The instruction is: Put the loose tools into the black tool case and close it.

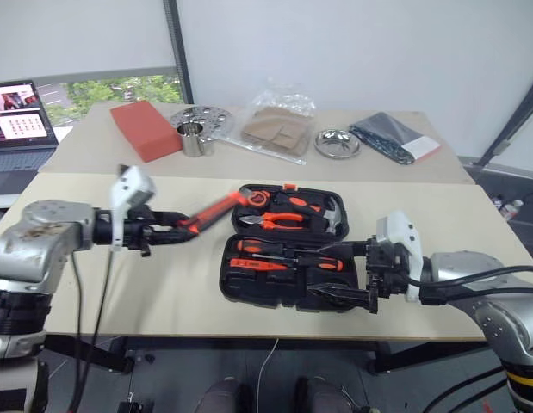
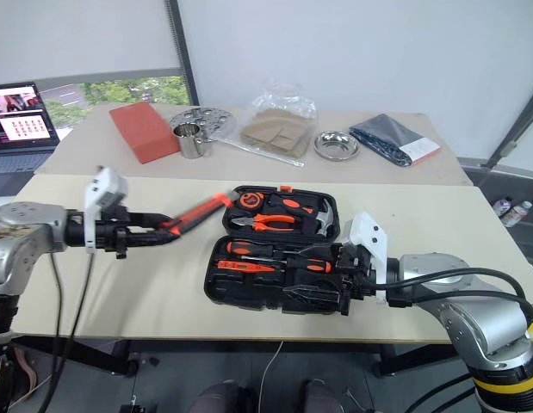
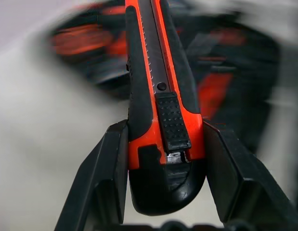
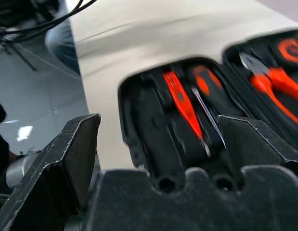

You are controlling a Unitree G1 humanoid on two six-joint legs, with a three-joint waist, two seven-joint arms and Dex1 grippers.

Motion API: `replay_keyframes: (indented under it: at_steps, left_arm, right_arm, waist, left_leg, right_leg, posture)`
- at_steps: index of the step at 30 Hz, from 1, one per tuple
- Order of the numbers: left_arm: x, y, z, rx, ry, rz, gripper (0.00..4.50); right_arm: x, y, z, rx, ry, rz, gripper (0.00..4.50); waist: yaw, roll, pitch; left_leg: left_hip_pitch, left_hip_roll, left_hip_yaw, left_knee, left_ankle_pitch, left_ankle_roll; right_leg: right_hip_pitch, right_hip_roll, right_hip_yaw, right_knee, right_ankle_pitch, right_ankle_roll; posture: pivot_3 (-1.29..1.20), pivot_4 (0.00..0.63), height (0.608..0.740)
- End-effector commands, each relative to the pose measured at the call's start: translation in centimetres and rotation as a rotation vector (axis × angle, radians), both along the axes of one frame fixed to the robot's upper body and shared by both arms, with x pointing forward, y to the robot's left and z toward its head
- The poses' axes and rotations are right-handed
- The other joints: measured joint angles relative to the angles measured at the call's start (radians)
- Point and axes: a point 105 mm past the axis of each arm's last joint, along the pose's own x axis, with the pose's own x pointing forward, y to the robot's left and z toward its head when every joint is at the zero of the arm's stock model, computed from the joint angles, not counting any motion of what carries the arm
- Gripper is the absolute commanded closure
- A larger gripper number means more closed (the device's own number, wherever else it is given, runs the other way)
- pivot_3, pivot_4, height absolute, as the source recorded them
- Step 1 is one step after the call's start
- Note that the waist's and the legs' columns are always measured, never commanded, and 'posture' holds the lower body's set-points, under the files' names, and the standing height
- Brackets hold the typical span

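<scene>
The black tool case (image 1: 240, 288) lies open on the near table, its lid half holding orange-handled pliers, a hammer and a tape measure. Its near half holds orange-black screwdrivers (image 1: 251, 247) and a slim orange tester (image 1: 256, 265). My left gripper (image 1: 176, 231) is shut on the butt end of an orange-black utility knife (image 1: 210, 212), held in the air just left of the case with its tip toward the lid; the left wrist view shows the knife (image 3: 158, 72) clamped between both fingers. My right gripper (image 1: 339, 274) stands open over the case's near right corner (image 4: 139, 110), holding nothing.
A second table behind carries a red block (image 1: 145, 129), a metal cup (image 1: 195, 138), a perforated metal disc (image 1: 206, 114), a plastic bag of brown pieces (image 1: 279, 125), a metal bowl (image 1: 337, 144) and a dark blue packet (image 1: 393, 138). A laptop (image 1: 21, 116) stands far left.
</scene>
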Motion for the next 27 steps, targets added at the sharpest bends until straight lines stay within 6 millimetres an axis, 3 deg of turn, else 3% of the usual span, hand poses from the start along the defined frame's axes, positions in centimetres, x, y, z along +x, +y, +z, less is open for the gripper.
replay_keyframes:
  at_steps: [1,6,10,13,15,20,25,27]
  left_arm:
    - [-1.3,-3.3,-1.4,0.144,0.012,-0.345,2.74]
    - [-0.2,-4.9,-3.6,0.230,0.021,-0.461,2.74]
    - [1.9,-6.1,-4.8,0.243,-0.012,-0.443,2.74]
    - [2.0,-6.9,-5.1,0.213,0.012,-0.460,2.74]
    - [1.6,-7.4,-5.2,0.187,0.035,-0.478,1.74]
    - [1.4,-7.6,-5.0,0.161,0.042,-0.481,0.13]
    - [2.0,-6.6,-3.5,0.113,0.042,-0.428,0.06]
    - [2.2,-6.4,-3.0,0.090,0.041,-0.411,0.60]
  right_arm:
    - [-0.4,-0.5,1.1,0.010,-0.077,-0.063,0.00]
    - [-0.9,-0.8,0.9,0.010,-0.088,-0.126,0.00]
    - [-1.3,-1.1,0.8,0.008,-0.095,-0.169,0.00]
    - [-1.4,-1.3,0.7,0.005,-0.096,-0.193,0.00]
    - [-1.5,-1.5,0.7,0.007,-0.094,-0.206,0.00]
    - [-1.4,-1.6,0.6,0.012,-0.087,-0.223,0.00]
    - [-1.2,-1.4,0.5,0.022,-0.079,-0.220,0.00]
    - [-1.1,-1.3,0.4,0.023,-0.076,-0.219,0.00]
  waist:
    - [0.003,0.000,0.000]
    - [0.003,0.000,0.000]
    - [0.009,0.000,0.000]
    - [0.014,0.000,0.000]
    - [0.014,0.000,0.000]
    - [0.015,0.000,0.000]
    - [0.014,0.000,0.000]
    - [0.014,0.000,0.000]
  left_leg:
    - [0.000,0.000,0.000,0.000,0.000,0.000]
    - [-0.001,0.000,-0.001,0.001,0.002,0.004]
    - [-0.002,0.001,-0.002,0.002,0.001,0.008]
    - [-0.005,0.001,-0.002,0.006,-0.002,0.012]
    - [-0.007,0.001,-0.003,0.010,-0.003,0.015]
    - [-0.009,0.000,-0.003,0.016,-0.006,0.020]
    - [-0.009,0.000,-0.003,0.016,-0.007,0.021]
    - [-0.009,0.000,-0.003,0.016,-0.007,0.020]
  right_leg:
    - [0.000,0.000,0.000,0.000,-0.002,0.003]
    - [-0.001,0.000,0.002,0.000,-0.004,0.005]
    - [-0.001,-0.001,0.002,0.001,-0.001,0.001]
    - [-0.001,-0.001,0.001,0.000,-0.001,0.001]
    - [-0.001,-0.001,0.000,0.001,-0.001,0.001]
    - [0.000,-0.003,0.001,0.000,-0.001,0.005]
    - [0.000,-0.004,0.001,0.000,0.000,0.005]
    - [0.000,-0.004,0.001,0.000,0.000,0.005]
  posture:
    - [0.00,0.150,0.734]
    - [0.00,0.150,0.734]
    - [0.00,0.150,0.734]
    - [0.00,0.150,0.734]
    - [0.00,0.150,0.734]
    - [0.00,0.150,0.734]
    - [0.00,0.150,0.734]
    - [0.00,0.150,0.734]
